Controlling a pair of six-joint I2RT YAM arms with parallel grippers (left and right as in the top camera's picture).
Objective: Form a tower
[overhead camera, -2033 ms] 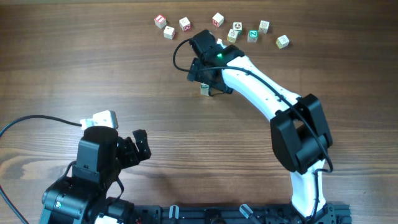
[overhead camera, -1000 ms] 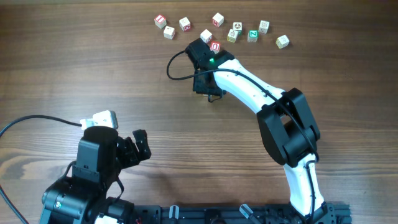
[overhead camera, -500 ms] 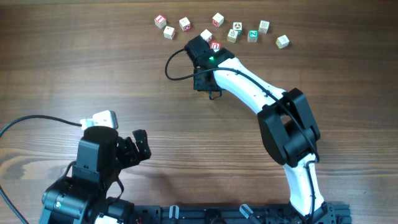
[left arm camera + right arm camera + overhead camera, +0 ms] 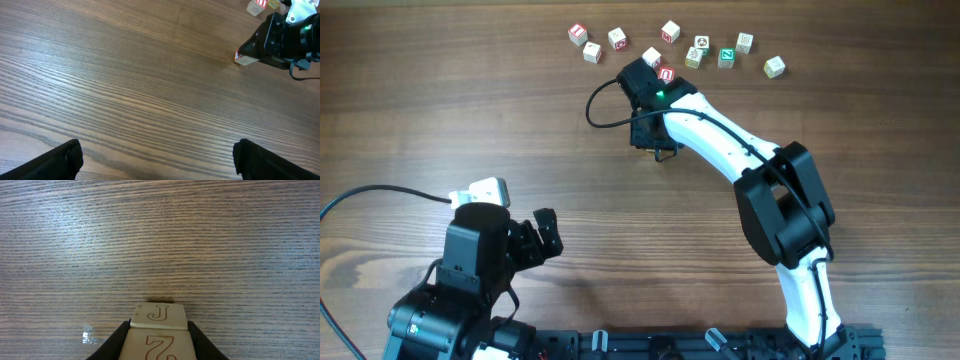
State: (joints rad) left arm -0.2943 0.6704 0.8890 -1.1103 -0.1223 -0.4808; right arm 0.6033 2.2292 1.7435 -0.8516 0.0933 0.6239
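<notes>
Light, rigid and tippy, the short tower of small pale wooden cubes (image 4: 159, 314) at bottom centre of the right wrist view suits flat-side pinching, as the black right gripper (image 4: 159, 332) clasps its top cube; the black left gripper (image 4: 160, 160) gapes empty.

The table (image 4: 440, 100) is showing as brown wood with long straight grain, smooth, and it is throwing back a soft sheen in the right wrist view. The tower (image 4: 159, 327) is reading as pale wood, its faces smooth and matt, with thin outlined print lying flat on them. The fingers (image 4: 118, 340) of the right gripper (image 4: 159, 347) are looking like matt black plastic, and the fingers (image 4: 55, 160) of the left gripper (image 4: 160, 160) are looking the same. The right arm (image 4: 720, 135) is gleaming in glossy white plastic, with duller black housings at its joints. The loose cubes (image 4: 670, 31) are coming across as pale wood with printed faces. The cable (image 4: 588, 108) is looking black and rubbery.
</notes>
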